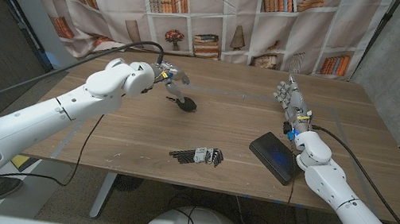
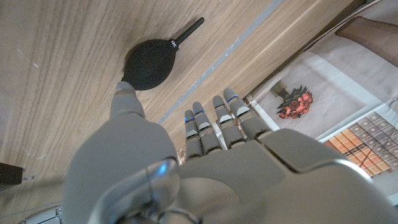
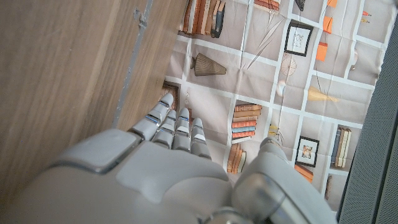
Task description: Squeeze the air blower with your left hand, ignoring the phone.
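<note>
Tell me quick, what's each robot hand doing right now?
Left hand: open, holding nothing, just beside the air blower.
Right hand: open, fingers pointing forward, holding nothing.

On the tabletop (image 1: 230,125) I see the air blower (image 1: 186,104) left of centre, with my left hand (image 1: 171,74) just behind it and to its left. The hex key set (image 1: 198,156) lies nearer the front edge, the phone (image 1: 274,157) to its right, just beside my right wrist. My right hand (image 1: 290,99) stands behind the phone, well apart from the blower.
</note>
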